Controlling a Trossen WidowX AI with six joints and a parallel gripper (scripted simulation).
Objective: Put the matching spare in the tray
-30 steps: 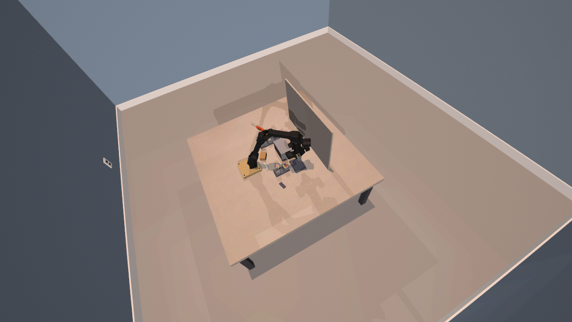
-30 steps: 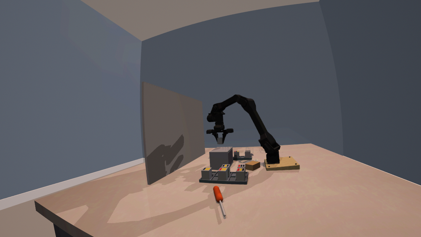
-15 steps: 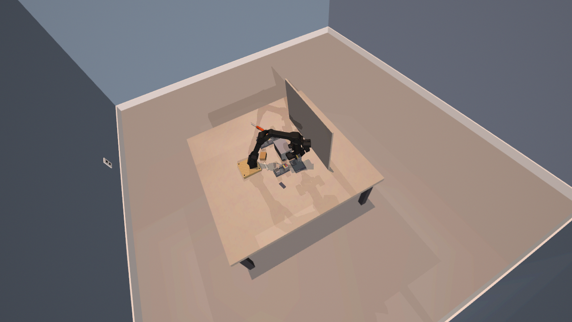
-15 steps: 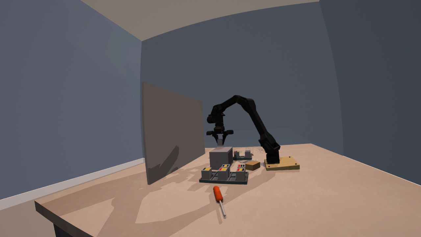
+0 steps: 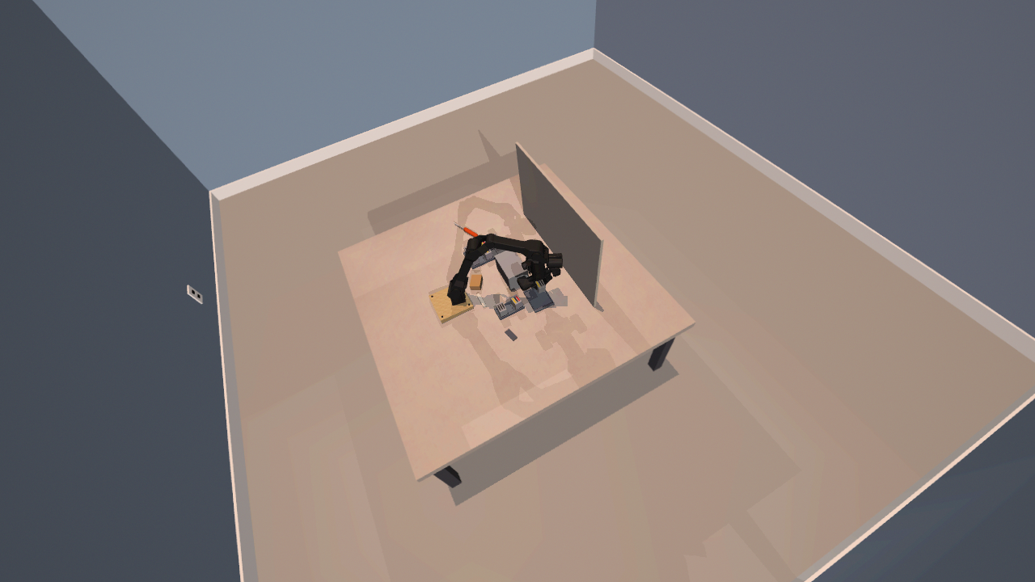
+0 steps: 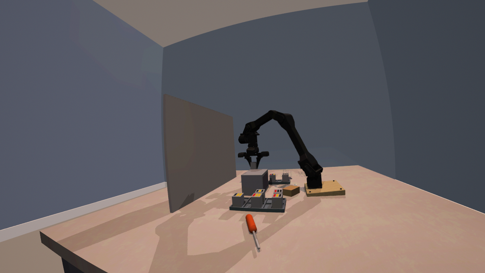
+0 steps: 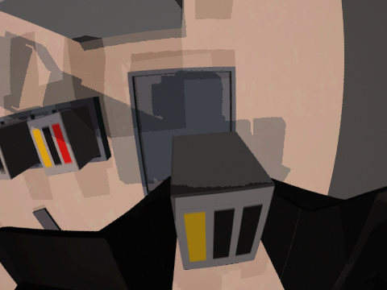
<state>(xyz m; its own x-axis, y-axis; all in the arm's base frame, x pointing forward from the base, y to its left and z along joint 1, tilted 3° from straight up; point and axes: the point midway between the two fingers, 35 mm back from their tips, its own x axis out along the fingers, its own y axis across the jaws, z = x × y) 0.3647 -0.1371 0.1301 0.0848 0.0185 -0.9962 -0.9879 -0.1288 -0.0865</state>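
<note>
My gripper (image 5: 536, 286) (image 6: 253, 164) (image 7: 208, 180) is shut on a grey spare (image 6: 253, 165) (image 7: 221, 161), whose face shows one yellow and two black stripes in the wrist view. It holds the spare above the dark tray (image 5: 539, 301) (image 7: 181, 69). The part of the tray floor that shows is bare; the held spare hides its near right part in the wrist view. A small rack (image 5: 509, 311) (image 6: 279, 182) (image 7: 105, 141) beside the tray holds spares, one (image 7: 52, 146) striped yellow, black and red. I cannot make out a code on a mounted unit.
A large grey box (image 5: 509, 269) (image 6: 254, 182) (image 7: 121, 20) stands by the tray. A tall panel (image 5: 560, 217) (image 6: 200, 152) stands close to the arm. Another rack (image 6: 257, 209) holds several spares. A screwdriver (image 5: 470, 232) (image 6: 251, 223), a brown block (image 5: 475, 282) (image 6: 291, 190) and a dark bar (image 5: 510, 335) (image 7: 46, 218) lie around.
</note>
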